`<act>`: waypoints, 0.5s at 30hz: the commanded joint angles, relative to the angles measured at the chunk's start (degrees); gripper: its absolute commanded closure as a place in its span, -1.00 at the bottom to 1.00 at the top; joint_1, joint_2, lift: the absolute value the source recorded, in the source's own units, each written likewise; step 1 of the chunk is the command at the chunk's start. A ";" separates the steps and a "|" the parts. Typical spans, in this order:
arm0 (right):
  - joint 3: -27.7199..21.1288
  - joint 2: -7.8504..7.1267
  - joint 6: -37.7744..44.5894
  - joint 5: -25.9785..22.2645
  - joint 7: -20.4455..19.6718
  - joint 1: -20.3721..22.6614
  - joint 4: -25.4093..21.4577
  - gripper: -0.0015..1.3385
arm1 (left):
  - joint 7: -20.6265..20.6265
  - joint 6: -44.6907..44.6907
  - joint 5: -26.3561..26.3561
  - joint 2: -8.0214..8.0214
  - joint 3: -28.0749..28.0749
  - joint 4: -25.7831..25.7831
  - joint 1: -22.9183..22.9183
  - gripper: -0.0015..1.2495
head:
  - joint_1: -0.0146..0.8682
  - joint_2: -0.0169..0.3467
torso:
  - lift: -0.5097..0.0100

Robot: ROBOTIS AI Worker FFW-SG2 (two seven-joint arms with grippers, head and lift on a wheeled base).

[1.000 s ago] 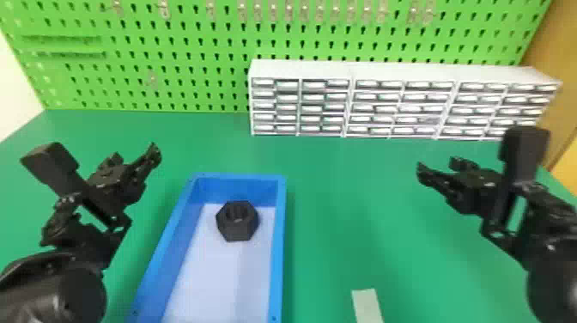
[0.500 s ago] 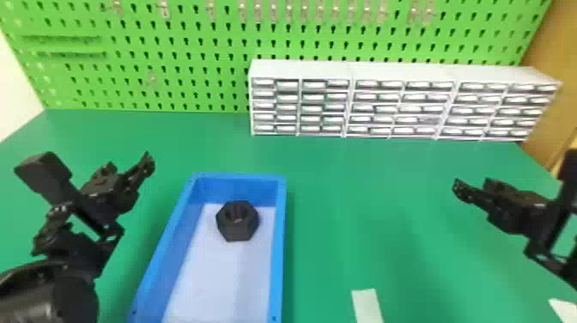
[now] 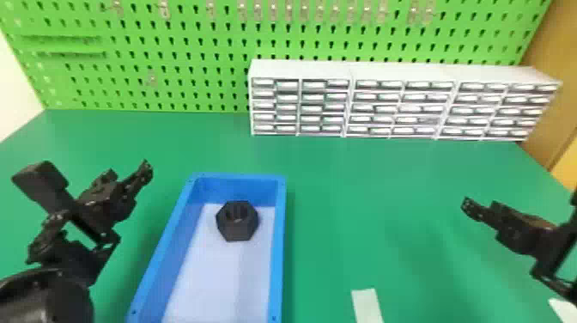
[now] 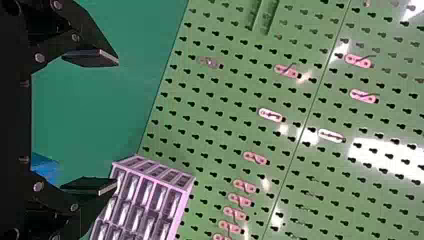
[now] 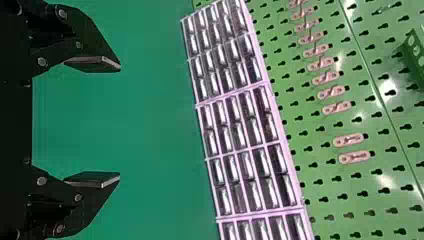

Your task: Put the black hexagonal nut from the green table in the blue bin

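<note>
Two grippers are in the head view, the left gripper (image 3: 129, 174) above the green table (image 3: 386, 184) left of the bin and the right gripper (image 3: 481, 210) well off to its right; in the wrist views each has its two flat fingers spread wide, with nothing between them. One black hexagonal nut (image 3: 237, 227) sits inside the one blue bin (image 3: 280, 240), on its pale floor close to the far wall, its hole facing upward. At the back of the table stand three white drawer cabinets (image 3: 300, 68) in a row, five tiers of drawers in each. Behind them is one green pegboard (image 3: 180, 64), with a row of metal hooks (image 3: 163, 8) along its upper part and a single one lower at left. Two white pieces (image 3: 367, 305) lie toward the table's near side, one right of the bin, one at the view's right edge.
</note>
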 commanded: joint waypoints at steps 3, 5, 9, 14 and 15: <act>-0.12 0.58 -0.44 0.86 0.00 -0.11 0.50 -0.27 | -0.08 0.00 0.09 0.08 0.20 -0.01 0.38 -0.36 | 0.54 -0.73 | 0.58; -0.12 0.84 -0.88 1.04 0.00 -0.11 0.85 -0.27 | -0.08 0.00 0.18 0.26 0.29 -0.01 0.30 -0.36 | 0.54 -0.73 | 0.58; -0.39 1.54 -3.87 1.30 -0.09 -0.28 1.64 -0.27 | -0.08 0.00 0.18 0.35 0.20 -0.01 0.38 -0.36 | 0.54 -0.73 | 0.58; -0.56 2.69 -8.79 1.30 -0.97 -0.28 2.52 -0.27 | -0.08 0.00 0.09 0.43 -0.06 -0.01 0.47 -0.36 | 0.54 -0.73 | 0.58; -0.39 2.86 -10.46 1.30 -1.14 -0.28 2.78 -0.27 | -0.08 0.09 0.00 0.61 -0.32 -0.01 0.38 -0.36 | 0.54 -0.73 | 0.58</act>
